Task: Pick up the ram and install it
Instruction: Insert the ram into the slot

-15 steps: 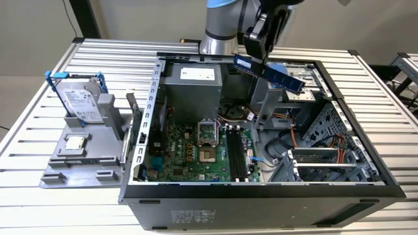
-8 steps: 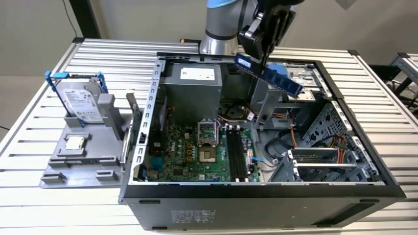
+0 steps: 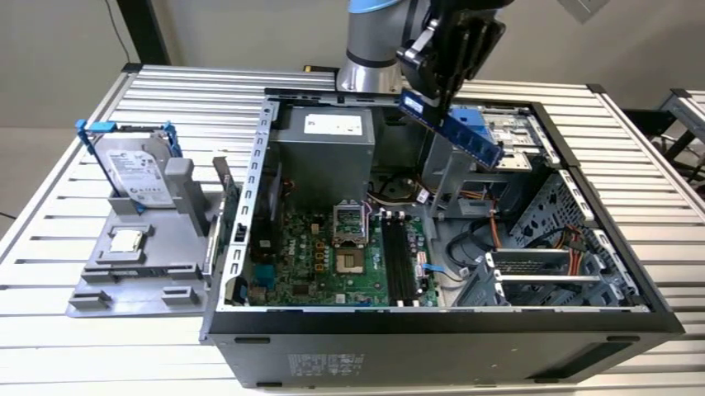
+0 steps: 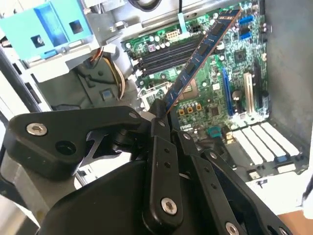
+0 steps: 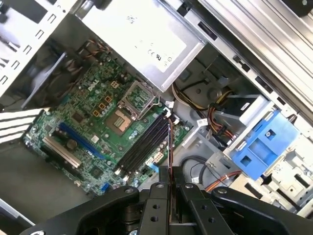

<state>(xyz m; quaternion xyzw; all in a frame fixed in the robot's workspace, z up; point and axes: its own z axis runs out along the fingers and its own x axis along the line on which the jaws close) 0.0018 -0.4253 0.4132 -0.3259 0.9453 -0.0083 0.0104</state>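
Observation:
My gripper (image 3: 432, 101) is shut on the ram (image 3: 468, 139), a long thin bluish stick, and holds it tilted high over the back of the open computer case. In the second wrist view the ram (image 4: 200, 54) reaches out from the gripper (image 4: 160, 113) across the green motherboard (image 4: 230, 73), with the black slots (image 4: 164, 53) beyond it. The first wrist view has the ram (image 5: 169, 147) edge-on, rising from the gripper (image 5: 169, 188), and its far end lies over the black slots (image 5: 142, 144). The slots (image 3: 399, 260) lie well below the stick.
A silver hard drive in a blue frame (image 3: 132, 169) and a small square silver chip (image 3: 127, 241) rest on a grey holder at the exterior view's left. Inside the case are the grey power supply (image 3: 325, 140), a blue bracket (image 5: 261, 144), cables and metal drive bays (image 3: 551, 264).

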